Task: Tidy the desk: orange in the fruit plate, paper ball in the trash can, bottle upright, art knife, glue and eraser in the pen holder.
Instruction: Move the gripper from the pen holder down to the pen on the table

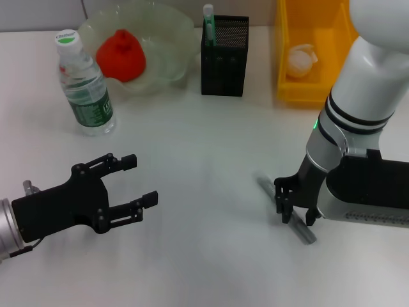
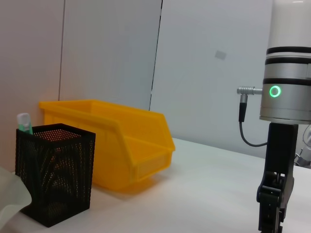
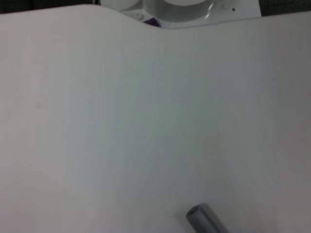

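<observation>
Two of my grippers were over the desk (image 1: 192, 166). Nearest me, my right gripper (image 1: 296, 206) stood tips-down astride the art knife (image 1: 289, 211), a slim grey stick lying on the white top; its fingers were parted on either side of the handle and, as far as I could judge, not yet closed on it. My left gripper (image 1: 133, 185) hovered spread and empty, well apart from everything. Farther off, the bottle (image 1: 84, 85) stood upright beside the fruit plate (image 1: 169, 48), with the orange (image 1: 121, 55) in that plate. The pen holder (image 1: 225, 56) had a green-capped glue stick (image 1: 208, 20) poking out, and the paper ball (image 1: 301, 60) lay in the trash can (image 1: 289, 80). I could not see the eraser. I judged the knife pickup to be the step in hand; next I needed to pinch the handle squarely, lift, and carry it to the pen holder.
</observation>
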Tool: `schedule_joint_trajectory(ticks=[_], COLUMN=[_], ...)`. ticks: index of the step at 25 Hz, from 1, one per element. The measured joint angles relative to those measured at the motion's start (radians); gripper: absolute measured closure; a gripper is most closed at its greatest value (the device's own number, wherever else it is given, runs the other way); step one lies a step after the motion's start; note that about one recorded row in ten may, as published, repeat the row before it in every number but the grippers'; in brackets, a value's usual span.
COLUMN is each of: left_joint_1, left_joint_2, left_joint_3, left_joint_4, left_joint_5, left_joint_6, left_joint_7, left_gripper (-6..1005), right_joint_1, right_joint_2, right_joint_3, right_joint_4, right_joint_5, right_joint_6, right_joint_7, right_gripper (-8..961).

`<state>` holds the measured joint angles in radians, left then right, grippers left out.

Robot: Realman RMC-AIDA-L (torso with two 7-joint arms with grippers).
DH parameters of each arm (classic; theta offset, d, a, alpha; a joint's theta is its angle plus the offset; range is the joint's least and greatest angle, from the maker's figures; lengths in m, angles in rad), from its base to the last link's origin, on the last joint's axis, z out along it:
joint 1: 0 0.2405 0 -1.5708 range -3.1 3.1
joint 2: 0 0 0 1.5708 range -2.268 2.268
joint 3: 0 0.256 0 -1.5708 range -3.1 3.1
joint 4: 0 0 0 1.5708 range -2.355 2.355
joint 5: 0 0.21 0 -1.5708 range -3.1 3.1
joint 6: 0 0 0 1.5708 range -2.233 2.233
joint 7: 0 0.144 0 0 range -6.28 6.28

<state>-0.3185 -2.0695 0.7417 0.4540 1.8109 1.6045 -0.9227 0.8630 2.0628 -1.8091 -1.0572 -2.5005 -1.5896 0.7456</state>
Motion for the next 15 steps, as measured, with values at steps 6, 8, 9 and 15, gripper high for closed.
schedule_joint_trajectory(ticks=[6,8,9,15], left_joint_1=[-0.002,-0.004,-0.004,-0.007], left_joint_2=[-0.001,-0.001,-0.001,-0.001], left_joint_3=[-0.005,-0.006,-0.006,-0.007], left_joint_4=[0.000,0.000,0.000,0.000], left_joint_5=[-0.002,-0.002,-0.002,-0.004], left_joint_6=[0.000,0.000,0.000,0.000], left_joint_7=[0.000,0.001,0.001,0.001], left_gripper=[186,186,186,186], right_joint_1=[0.005,0.005,0.005,0.005], right_joint_2=[-0.002,-0.003,-0.003,-0.003], right_joint_3=[0.000,0.001,0.001,0.012], right_joint_4=[0.008,0.009,0.009,-0.006], right_joint_5=[0.003,0.003,0.003,-0.003], right_joint_6=[0.015,0.019,0.019,0.025], right_joint_7=[0.000,0.002,0.002,0.026], right_gripper=[598,610,616,634])
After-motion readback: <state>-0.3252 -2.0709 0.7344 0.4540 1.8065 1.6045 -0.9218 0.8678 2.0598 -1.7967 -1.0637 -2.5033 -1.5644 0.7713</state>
